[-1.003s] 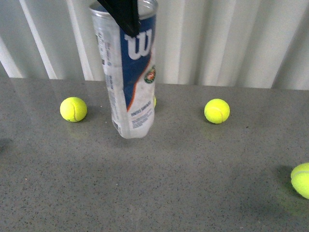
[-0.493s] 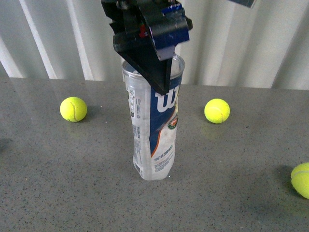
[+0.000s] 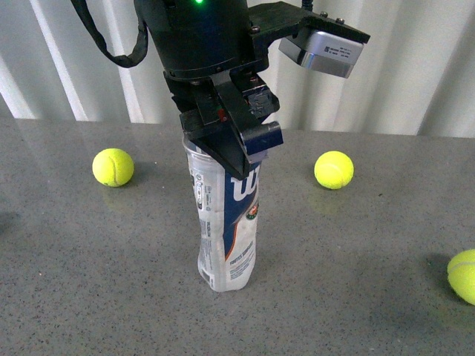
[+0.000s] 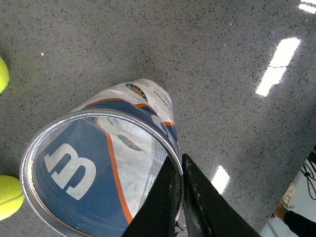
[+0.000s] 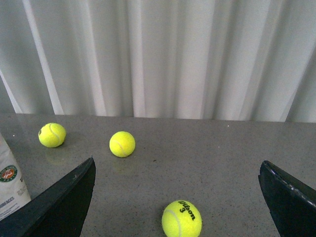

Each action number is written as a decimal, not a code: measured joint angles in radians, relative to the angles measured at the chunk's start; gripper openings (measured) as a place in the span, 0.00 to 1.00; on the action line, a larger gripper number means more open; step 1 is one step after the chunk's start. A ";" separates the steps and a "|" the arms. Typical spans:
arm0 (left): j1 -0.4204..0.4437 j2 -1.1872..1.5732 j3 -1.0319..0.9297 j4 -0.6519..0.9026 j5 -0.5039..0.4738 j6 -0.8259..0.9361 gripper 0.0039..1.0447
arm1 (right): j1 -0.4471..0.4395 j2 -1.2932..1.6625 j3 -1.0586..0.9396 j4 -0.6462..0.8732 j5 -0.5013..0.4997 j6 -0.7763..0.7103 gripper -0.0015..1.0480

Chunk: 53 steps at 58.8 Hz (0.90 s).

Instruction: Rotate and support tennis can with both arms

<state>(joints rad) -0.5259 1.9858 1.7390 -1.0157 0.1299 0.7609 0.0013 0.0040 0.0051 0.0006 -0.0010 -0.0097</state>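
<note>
The tennis can (image 3: 226,222), a clear dented tube with a blue-white-orange "W" label, stands upright on the grey table in the front view. My left gripper (image 3: 237,159) is shut on its silver rim, one finger inside the can and one outside. The left wrist view looks down into the open can (image 4: 98,163), with the fingertips (image 4: 170,197) pinching the rim. My right gripper (image 5: 177,197) is open and empty, low over the table to the can's right. A bit of the can's label (image 5: 10,185) shows at that view's edge.
Yellow-green tennis balls lie on the table: one left of the can (image 3: 113,167), one right (image 3: 333,170), one at the front right edge (image 3: 464,274). In the right wrist view a ball marked "3" (image 5: 181,218) lies between the open fingers. White curtain behind.
The left arm has lowered the can from above the table, moving it toward me and slightly right, then a little left. The can's base now meets the table.
</note>
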 joint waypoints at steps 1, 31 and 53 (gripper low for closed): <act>0.001 0.000 0.001 0.000 0.001 -0.003 0.03 | 0.000 0.000 0.000 0.000 0.000 0.000 0.93; 0.016 -0.002 0.010 -0.008 0.010 -0.027 0.72 | 0.000 0.000 0.000 0.000 0.000 0.000 0.93; 0.015 -0.104 0.067 -0.027 0.106 -0.067 0.94 | 0.000 0.000 0.000 0.000 0.000 0.000 0.93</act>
<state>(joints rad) -0.5106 1.8820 1.8057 -1.0424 0.2359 0.6937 0.0013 0.0040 0.0051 0.0006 -0.0006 -0.0097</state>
